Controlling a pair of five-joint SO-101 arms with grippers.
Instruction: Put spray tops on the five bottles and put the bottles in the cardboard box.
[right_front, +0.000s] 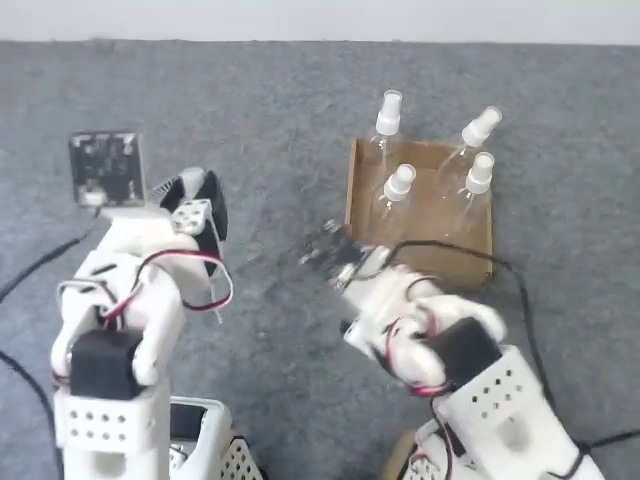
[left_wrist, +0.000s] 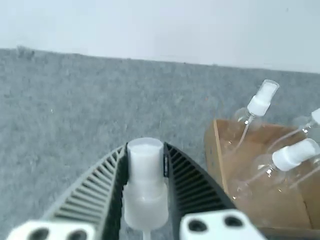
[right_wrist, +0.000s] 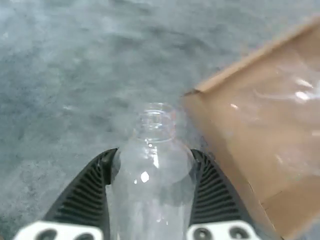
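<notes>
Grey-carpeted bench (right_front: 280, 110) bears a cardboard box (right_front: 470, 235) with four capped bottles (right_front: 398, 186); beside it right jaws grip an uncapped bottle (right_wrist: 152, 167), left jaws clench a spray top (left_wrist: 145, 175).

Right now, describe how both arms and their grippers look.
Both arms are white plastic with black motor blocks. The left arm carries looping red wires; the right arm trails a black cable. The left gripper and right gripper have black ribbed fingers on white bases.
</notes>
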